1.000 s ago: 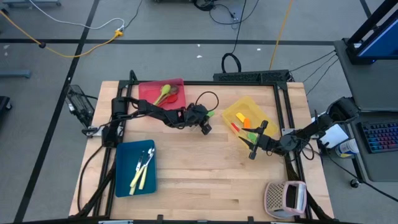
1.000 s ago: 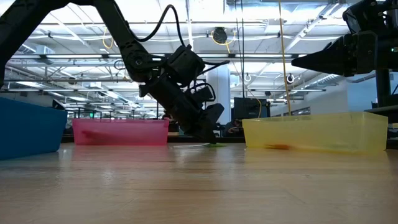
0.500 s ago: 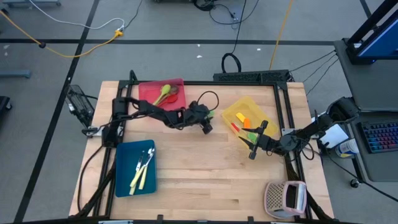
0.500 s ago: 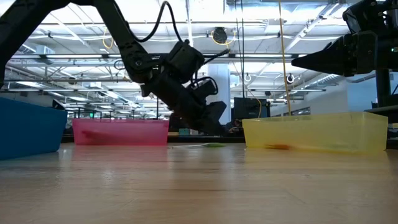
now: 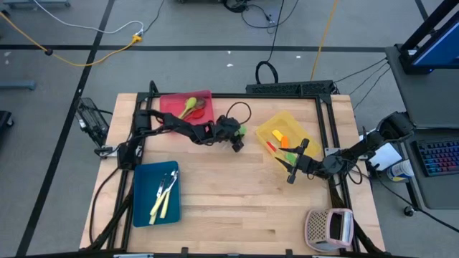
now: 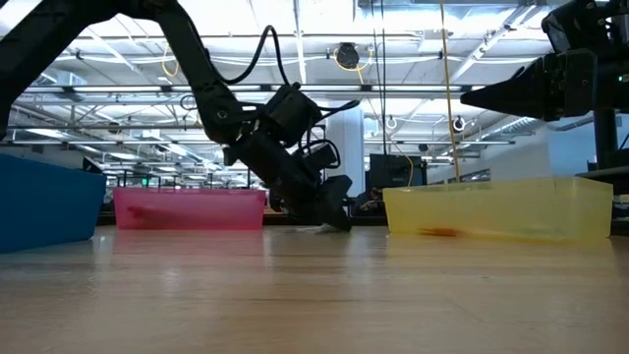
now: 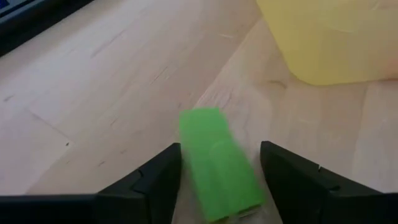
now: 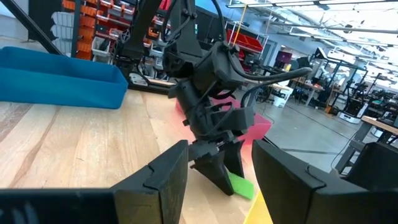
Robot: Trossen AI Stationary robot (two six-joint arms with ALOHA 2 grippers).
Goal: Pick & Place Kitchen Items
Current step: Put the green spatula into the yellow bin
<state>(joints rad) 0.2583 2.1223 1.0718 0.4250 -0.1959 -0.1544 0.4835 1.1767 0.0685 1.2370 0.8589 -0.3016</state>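
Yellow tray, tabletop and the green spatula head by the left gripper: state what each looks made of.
Yellow tray: likely translucent plastic, contents showing through its wall. Tabletop: pale wood, slightly glossy, visible grain. Green spatula head, between the left gripper's open fingers: smooth, opaque, probably plastic or silicone.

On my wooden table, the blue tray is my landmark: the red tray lies beyond it, the yellow tray far across, the perforated box at the opposite near corner.

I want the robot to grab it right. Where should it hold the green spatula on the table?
Probably the clear handle just behind the flat green spatula head, coming straight down. It lies flat on the table, and the left gripper is open around it.
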